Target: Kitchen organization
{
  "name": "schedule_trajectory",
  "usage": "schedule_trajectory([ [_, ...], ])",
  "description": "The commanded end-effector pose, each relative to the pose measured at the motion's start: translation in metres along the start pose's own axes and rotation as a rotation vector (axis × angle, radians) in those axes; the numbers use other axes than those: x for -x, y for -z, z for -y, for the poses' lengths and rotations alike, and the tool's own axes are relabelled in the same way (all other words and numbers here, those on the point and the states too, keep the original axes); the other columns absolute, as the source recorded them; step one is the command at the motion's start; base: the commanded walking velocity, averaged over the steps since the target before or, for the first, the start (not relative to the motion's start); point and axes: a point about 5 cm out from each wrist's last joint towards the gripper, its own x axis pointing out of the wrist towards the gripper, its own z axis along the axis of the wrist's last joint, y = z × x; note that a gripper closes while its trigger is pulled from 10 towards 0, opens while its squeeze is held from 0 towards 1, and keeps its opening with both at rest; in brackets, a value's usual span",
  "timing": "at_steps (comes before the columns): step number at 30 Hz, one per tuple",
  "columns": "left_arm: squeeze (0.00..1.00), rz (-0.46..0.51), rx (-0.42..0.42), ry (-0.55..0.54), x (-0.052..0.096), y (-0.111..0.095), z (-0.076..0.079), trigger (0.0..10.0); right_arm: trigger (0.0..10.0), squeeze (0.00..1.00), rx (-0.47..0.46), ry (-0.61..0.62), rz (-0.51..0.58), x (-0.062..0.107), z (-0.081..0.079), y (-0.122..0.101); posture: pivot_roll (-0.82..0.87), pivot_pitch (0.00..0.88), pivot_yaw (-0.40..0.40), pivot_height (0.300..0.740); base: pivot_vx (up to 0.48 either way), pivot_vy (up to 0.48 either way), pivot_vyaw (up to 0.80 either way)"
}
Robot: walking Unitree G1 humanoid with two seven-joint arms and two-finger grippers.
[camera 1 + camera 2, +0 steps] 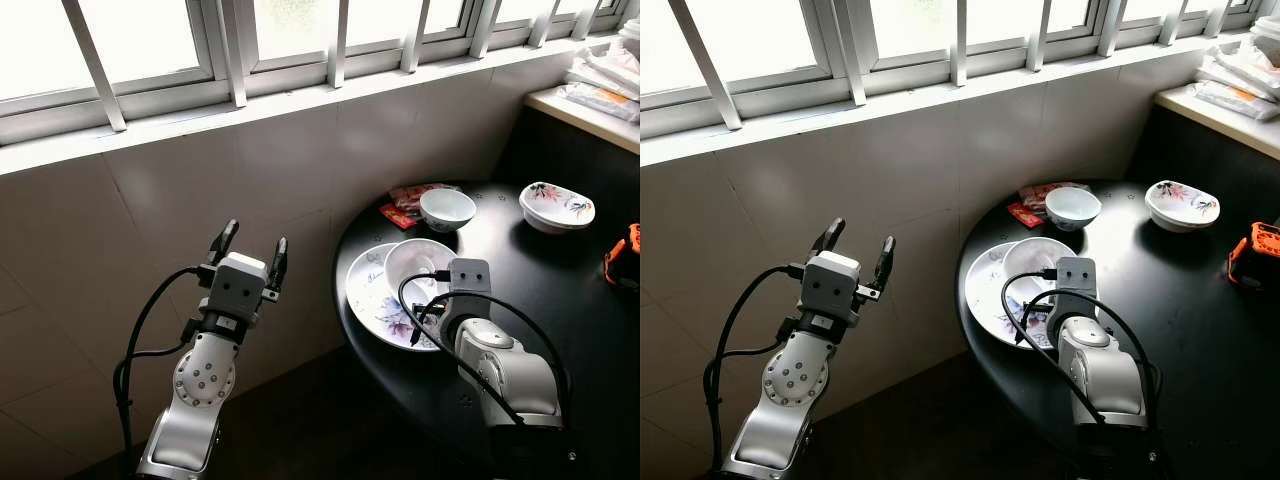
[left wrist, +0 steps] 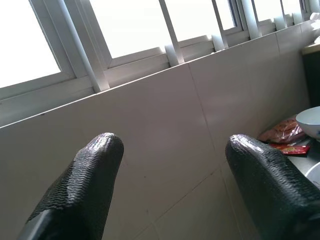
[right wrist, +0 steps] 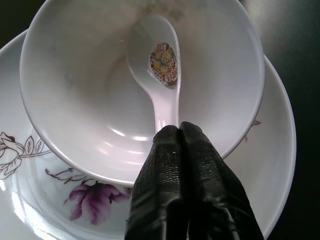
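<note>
White spoon [image 3: 161, 75], purple-flowered plate [image 3: 75, 200], black table [image 1: 560, 290]

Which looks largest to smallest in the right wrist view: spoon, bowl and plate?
1. The plate, whose rim runs past the picture's edges.
2. The bowl sitting on it.
3. The spoon inside the bowl, its handle pinched by the right gripper.

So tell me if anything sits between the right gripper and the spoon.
Nothing visible does. The right gripper is shut on the spoon handle at the rim of the bowl, which sits on the plate. The left gripper is open, off by the wall.
</note>
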Motion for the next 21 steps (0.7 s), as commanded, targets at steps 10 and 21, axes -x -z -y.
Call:
schedule_trajectory([
  [10,0.0,-0.02,-0.006,0.004,0.0,0.003,0.001,10.0,0.0,0.0,-0.015,0.024,0.069,0.002,0.002,-0.014,0.08,0.0,-0.043,0.74,0.0,0.0,0.0],
  [21,0.0,-0.025,-0.005,0.003,0.0,0.004,0.002,10.0,0.0,0.0,-0.082,0.047,0.275,0.012,0.001,-0.047,0.08,0.0,-0.044,0.74,0.0,0.0,0.0],
])
